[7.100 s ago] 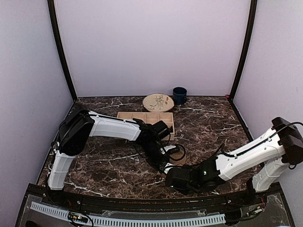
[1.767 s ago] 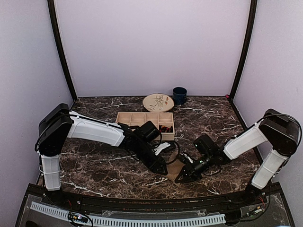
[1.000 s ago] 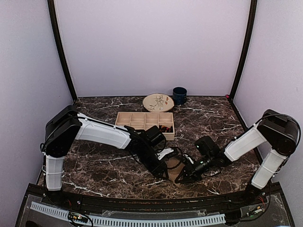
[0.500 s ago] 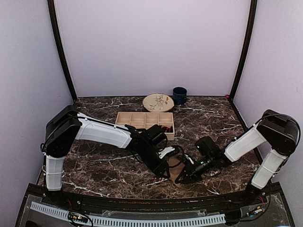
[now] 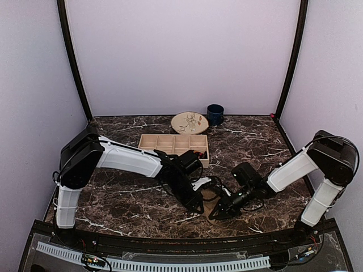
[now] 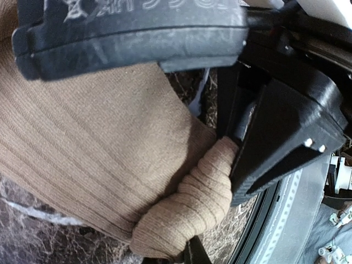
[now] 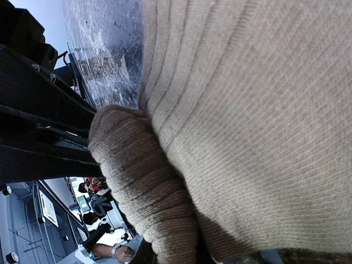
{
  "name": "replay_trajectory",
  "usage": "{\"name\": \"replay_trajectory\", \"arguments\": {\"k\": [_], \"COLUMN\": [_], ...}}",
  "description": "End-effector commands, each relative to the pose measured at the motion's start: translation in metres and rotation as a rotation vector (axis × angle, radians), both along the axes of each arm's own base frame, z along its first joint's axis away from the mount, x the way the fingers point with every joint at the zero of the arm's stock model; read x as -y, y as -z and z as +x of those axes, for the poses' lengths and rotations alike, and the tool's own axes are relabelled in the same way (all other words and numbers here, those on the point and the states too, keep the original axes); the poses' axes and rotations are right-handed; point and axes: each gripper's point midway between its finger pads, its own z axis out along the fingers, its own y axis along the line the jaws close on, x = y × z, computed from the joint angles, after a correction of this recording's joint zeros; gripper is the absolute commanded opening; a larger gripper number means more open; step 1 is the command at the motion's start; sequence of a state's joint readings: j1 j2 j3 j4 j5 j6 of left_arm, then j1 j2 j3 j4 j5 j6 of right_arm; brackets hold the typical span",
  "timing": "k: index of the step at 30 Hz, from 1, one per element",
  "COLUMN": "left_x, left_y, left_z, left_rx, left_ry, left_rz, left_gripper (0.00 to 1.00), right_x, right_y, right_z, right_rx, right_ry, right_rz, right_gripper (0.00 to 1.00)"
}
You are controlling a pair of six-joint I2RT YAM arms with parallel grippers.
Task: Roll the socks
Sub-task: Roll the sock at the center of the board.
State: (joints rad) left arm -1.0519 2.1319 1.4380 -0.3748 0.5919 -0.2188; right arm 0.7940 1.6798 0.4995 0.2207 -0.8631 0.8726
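Top external view is showing my two arms meeting near the worktop's (image 5: 125,198) 6 o'clock edge, over the tan sock (image 6: 99,154). My left fingers (image 5: 198,208) are sitting at its 10 o'clock side and my right fingers (image 5: 217,213) at its 3 o'clock side. One end of the sock is sitting curled into a tight roll (image 6: 187,214), while the rest is lying flat and unrolled. My right fingers are clenched, seemingly pinching that roll's end. My left fingers are pressing against the roll, but I cannot tell whether they are gripping it. I am judging the rolling barely begun. Something dark and red, probably the patterned sock (image 5: 197,153), is lying in the tray (image 5: 164,140) at 12 o'clock, so that one is waiting too.
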Motion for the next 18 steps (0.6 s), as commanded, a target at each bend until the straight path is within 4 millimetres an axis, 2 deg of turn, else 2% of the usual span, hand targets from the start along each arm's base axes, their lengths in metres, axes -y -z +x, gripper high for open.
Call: {"name": "replay_trajectory", "arguments": {"k": [1,8,18], "left_x": [0.002,0.001,-0.004], "left_y": [0.012,0.019,0.029], "left_z": [-0.007,-0.006,-0.005], "left_rx": [-0.016,-0.029,-0.043], "left_ry": [0.025,0.022,0.024], "left_rz": [0.035,0.075,0.135], "left_gripper": [0.09,0.06,0.04], "right_x": [-0.004,0.000,0.005], "right_y": [0.007,0.012,0.014], "right_z": [0.012,0.018,0.025], "right_rx": [0.083,0.150,0.232], "right_ry": [0.015,0.026,0.065], "right_rz": [-0.042,-0.105,-0.139], "right_gripper": [0.13,0.23,0.30]}}
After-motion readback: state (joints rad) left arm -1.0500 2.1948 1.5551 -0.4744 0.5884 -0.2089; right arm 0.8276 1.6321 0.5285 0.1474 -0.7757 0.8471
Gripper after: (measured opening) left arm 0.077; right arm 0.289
